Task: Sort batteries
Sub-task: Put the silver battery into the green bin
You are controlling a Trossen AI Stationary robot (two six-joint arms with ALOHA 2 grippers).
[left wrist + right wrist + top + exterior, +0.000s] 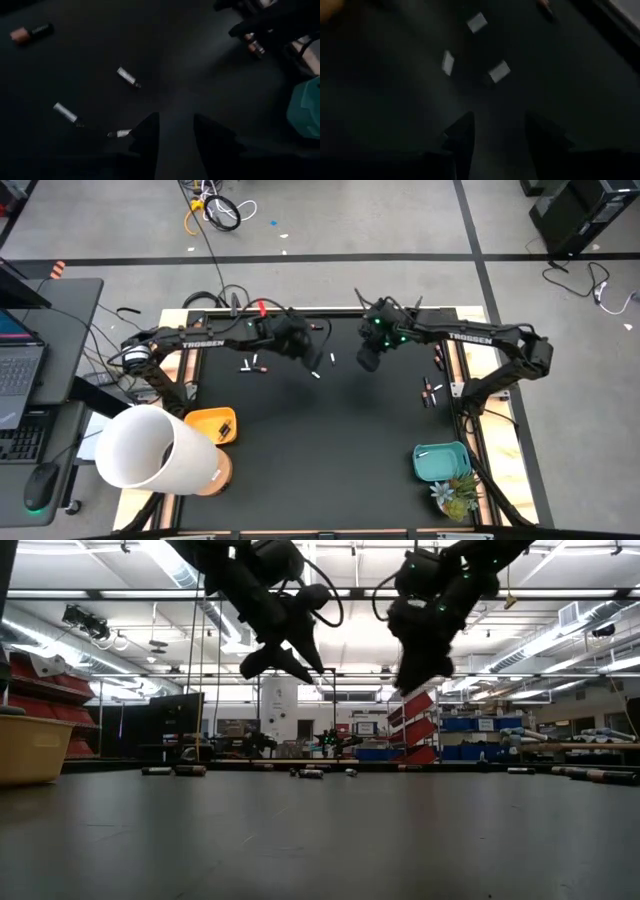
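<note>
Several batteries lie flat on the black mat (330,440). Three silver ones (128,76) (66,113) (119,133) and a dark one with a copper end (31,33) show in the left wrist view. More dark ones lie near the right edge (432,390). My left gripper (175,137) hangs open above the mat at the far middle (300,348), just past the silver ones. My right gripper (497,135) is open too, tipped down over the same silver batteries (499,71), beside the left one (368,360). Both hang well clear of the mat (285,658) (420,670).
An orange bin (215,425) stands at the near left and a teal bin (440,462) at the near right, with a small plant (455,495) beside it. A large white cylinder (155,450) stands over the near left corner. Loose cables (225,305) lie at the far edge.
</note>
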